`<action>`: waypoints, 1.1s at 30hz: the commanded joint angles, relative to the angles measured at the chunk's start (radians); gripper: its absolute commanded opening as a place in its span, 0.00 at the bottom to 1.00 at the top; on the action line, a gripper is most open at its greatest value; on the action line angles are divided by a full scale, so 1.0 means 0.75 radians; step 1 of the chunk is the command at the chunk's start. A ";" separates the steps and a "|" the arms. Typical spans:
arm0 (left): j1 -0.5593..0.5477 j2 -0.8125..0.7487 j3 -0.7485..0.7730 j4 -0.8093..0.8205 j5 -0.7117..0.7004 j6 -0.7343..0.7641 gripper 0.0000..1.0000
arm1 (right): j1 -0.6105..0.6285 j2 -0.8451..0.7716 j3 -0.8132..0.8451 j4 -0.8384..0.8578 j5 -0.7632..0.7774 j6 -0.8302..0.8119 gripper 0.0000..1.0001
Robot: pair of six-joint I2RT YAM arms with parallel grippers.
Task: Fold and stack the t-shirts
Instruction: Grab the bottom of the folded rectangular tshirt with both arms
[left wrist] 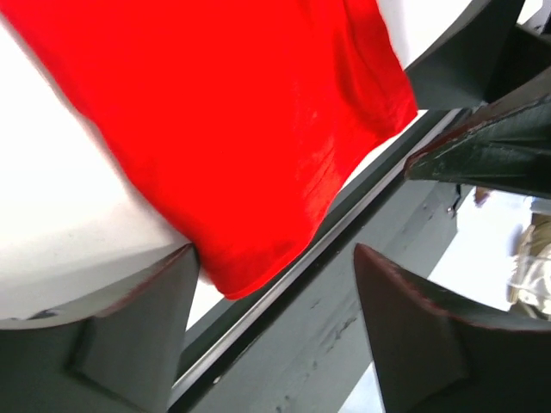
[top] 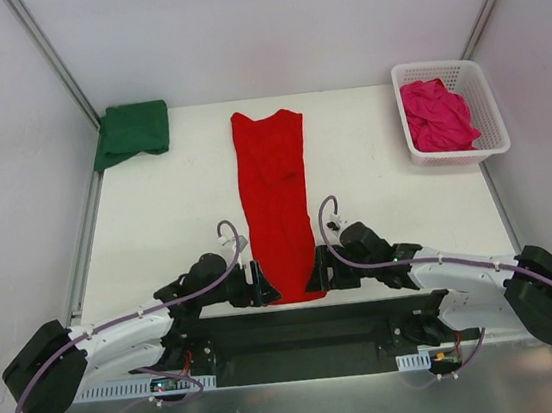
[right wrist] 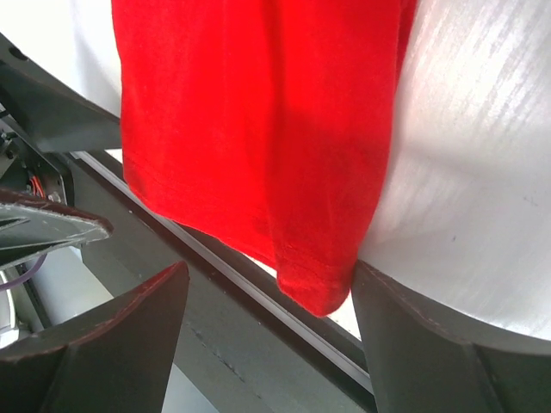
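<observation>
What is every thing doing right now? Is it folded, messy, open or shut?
Bright red cloth t-shirt: folded into a long strip, lying flat.
Dark green cloth t-shirt: folded, lying far left.
Magenta-pink cloth t-shirt: crumpled, in the basket.
White plastic lattice basket: upright, holding the pink shirt.
Left end effector: open, at the red shirt's near left corner.
Right end effector: open, at its near right corner.

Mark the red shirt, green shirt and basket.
red shirt (top: 277, 206), top view, middle of the long folded strip
green shirt (top: 133, 131), top view, centre of the folded cloth
basket (top: 431, 70), top view, far wall
</observation>
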 commanded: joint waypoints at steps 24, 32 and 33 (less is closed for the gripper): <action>-0.009 0.184 -0.003 -0.084 -0.016 0.039 0.21 | 0.073 0.065 -0.004 -0.112 0.094 0.032 0.28; -0.009 0.172 -0.009 -0.082 -0.014 0.041 0.22 | 0.085 0.043 0.026 -0.175 0.145 0.028 0.56; -0.009 0.170 -0.013 -0.082 -0.018 0.039 0.22 | 0.085 0.030 0.028 -0.187 0.157 0.024 0.56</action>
